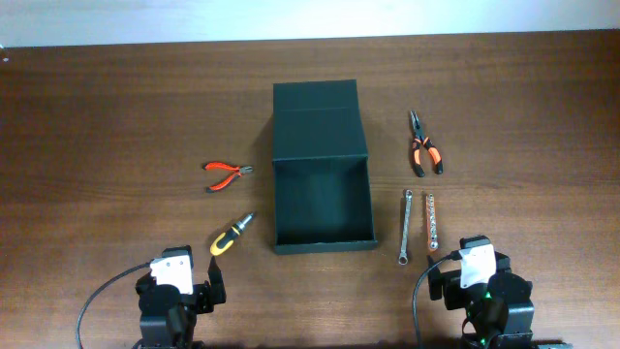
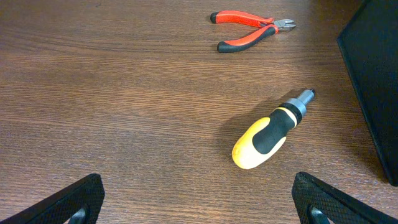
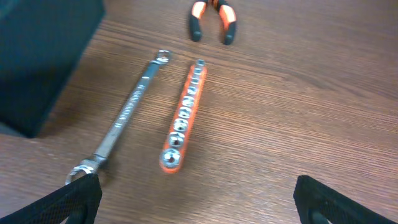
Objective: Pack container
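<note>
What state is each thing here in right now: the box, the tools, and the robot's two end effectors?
Container, open, lid folded back, nothing inside.
Red cutters, lying flat, untouched.
Screwdriver, lying flat, untouched.
Orange pliers, lying flat, handles slightly apart.
Wrench, lying flat, untouched.
Socket rail, lying flat, untouched.
Left end effector, open, empty.
Right end effector, open, empty.
</note>
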Robot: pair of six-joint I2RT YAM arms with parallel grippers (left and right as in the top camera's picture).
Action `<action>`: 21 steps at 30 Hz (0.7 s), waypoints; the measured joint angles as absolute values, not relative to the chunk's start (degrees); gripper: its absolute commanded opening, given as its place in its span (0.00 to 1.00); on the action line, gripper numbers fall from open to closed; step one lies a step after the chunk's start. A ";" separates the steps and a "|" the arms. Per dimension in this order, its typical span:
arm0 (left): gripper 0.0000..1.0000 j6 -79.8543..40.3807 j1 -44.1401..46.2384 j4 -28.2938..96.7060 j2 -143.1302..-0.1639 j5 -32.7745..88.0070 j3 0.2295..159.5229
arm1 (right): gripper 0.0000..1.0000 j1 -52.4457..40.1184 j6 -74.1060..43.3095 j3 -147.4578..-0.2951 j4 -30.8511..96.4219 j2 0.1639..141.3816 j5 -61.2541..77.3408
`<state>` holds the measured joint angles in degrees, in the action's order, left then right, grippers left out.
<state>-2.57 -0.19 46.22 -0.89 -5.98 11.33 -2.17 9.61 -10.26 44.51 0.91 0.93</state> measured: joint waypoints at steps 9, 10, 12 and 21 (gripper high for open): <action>0.99 -2.57 -0.19 46.22 -0.89 -5.98 11.33 | 0.99 -2.17 10.76 -10.26 44.51 0.91 -1.32; 0.99 -2.57 -0.19 46.22 -0.89 -5.98 11.33 | 0.99 -2.17 10.76 -10.26 44.51 0.91 -1.37; 0.99 -2.57 -0.19 46.22 -0.89 -5.98 11.33 | 0.99 -2.15 10.74 -10.26 44.49 0.91 -1.48; 0.99 -2.57 -0.19 46.24 -0.89 -5.98 11.31 | 0.99 -2.17 10.79 -15.64 38.28 11.79 0.93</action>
